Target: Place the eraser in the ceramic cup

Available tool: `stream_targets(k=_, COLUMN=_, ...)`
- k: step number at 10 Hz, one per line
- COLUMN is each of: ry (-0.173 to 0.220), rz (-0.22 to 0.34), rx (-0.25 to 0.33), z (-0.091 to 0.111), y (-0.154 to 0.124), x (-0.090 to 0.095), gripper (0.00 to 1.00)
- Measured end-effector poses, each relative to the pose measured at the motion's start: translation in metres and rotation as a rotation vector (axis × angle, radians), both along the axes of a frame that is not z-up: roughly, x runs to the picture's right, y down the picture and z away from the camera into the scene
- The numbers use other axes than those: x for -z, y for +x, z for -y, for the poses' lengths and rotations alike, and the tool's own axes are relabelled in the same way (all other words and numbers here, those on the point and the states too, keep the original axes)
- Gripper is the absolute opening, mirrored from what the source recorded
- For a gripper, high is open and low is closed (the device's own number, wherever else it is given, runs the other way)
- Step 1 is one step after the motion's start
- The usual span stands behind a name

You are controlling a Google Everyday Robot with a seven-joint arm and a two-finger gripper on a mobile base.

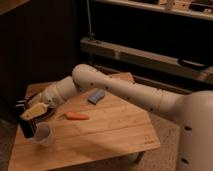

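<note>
My gripper (31,113) is at the left end of the wooden table (110,130), reached out on the long white arm (125,90). It is shut on the eraser (24,125), a long black block that hangs upright from the fingers. The ceramic cup (44,134), small and white, stands on the table just right of the eraser's lower end. The eraser's lower end is beside the cup's rim, outside it. Whether they touch I cannot tell.
An orange carrot (77,116) lies on the table right of the gripper. A small blue pad (96,96) lies further back, near the arm. A dark bowl (50,113) is mostly hidden behind the gripper. Dark shelving stands behind the table.
</note>
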State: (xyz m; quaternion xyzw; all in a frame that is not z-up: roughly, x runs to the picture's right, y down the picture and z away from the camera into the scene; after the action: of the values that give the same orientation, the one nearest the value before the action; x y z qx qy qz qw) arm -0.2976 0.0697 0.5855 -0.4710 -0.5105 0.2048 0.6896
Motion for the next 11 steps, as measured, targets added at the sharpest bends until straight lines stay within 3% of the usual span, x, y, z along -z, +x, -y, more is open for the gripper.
stream_targets(k=4, ry=-0.037, rz=-0.046, rx=0.0, z=-0.014, y=-0.002, x=-0.032, gripper=0.0)
stream_targets(k=7, ry=-0.06, rz=-0.054, rx=0.014, z=-0.026, y=-0.005, x=-0.038, gripper=0.02)
stream_targets(k=11, ry=-0.065, rz=-0.071, rx=-0.012, z=-0.026, y=-0.003, x=-0.041, gripper=0.39)
